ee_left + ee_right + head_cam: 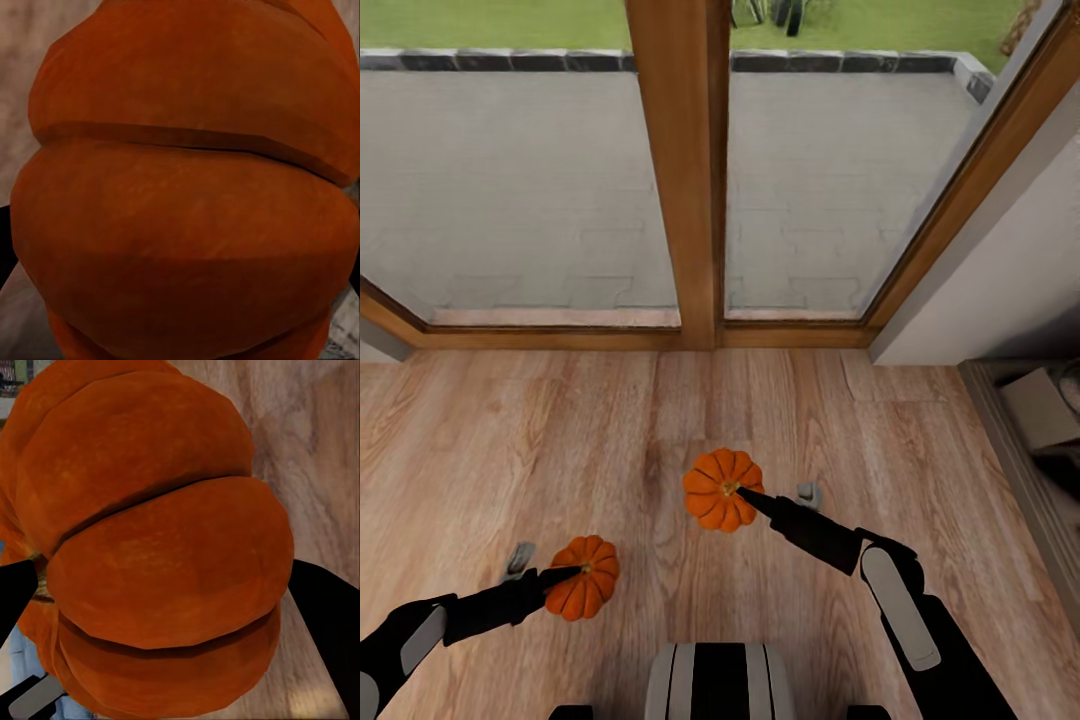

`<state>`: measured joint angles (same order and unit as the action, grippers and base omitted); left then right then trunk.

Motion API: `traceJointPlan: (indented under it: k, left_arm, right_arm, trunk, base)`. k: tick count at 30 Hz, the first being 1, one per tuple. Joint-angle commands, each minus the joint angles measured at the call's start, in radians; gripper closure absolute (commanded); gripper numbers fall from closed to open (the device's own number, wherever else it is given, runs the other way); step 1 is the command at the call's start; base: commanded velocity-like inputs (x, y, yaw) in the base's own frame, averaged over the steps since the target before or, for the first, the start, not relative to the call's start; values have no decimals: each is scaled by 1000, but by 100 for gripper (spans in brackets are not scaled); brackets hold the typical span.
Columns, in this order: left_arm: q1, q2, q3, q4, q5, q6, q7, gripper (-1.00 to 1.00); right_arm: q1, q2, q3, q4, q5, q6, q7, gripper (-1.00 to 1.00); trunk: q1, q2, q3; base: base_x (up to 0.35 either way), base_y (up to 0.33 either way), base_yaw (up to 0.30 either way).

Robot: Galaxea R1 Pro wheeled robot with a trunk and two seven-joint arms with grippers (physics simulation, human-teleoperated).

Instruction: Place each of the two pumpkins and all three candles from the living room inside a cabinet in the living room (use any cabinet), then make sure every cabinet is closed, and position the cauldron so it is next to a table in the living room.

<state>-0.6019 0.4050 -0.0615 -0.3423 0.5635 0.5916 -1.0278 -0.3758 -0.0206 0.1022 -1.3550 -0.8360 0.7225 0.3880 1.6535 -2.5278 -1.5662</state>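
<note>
Evidently ready for carrying to the cabinet, each arm's jaws close on a round ribbed orange pumpkin: left pumpkin [583, 577] lower left, right pumpkin [723, 489] centre, above the wood-plank floor [510, 440].

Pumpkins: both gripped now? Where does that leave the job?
Done: nothing looks stowed yet. In hand: the left gripper holds one pumpkin, and the right gripper holds the other pumpkin, both over the wood floor by the window. Left: carrying both to a cabinet, the three candles, closing every cabinet and moving the cauldron beside a table.
</note>
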Motion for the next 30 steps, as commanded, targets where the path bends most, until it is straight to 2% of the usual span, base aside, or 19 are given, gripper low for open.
traceJointPlan:
  k: [1,18,26,30]
  left_arm:
    - [0,0,-1,0,-2,0,-2,100]
    - [-2,1,-1,0,-3,17,-6,100]
    - [-4,2,0,-1,-2,27,-6,100]
    - [-4,3,0,-1,-3,31,-5,100]
  right_arm:
    - [0,0,-1,-1,-8,2,-1,100]
    - [0,-2,-6,5,-6,0,-6,100]
    - [0,-2,-6,0,-6,0,-77,100]
    - [0,-2,-4,-7,-5,0,-83,100]
  trunk:
    - [0,0,4]
    - [-8,4,70]
    - [-12,6,101]
    - [-13,7,116]
  base:
    - [0,0,0]
    - [0,0,0]
    - [0,0,0]
    - [0,0,0]
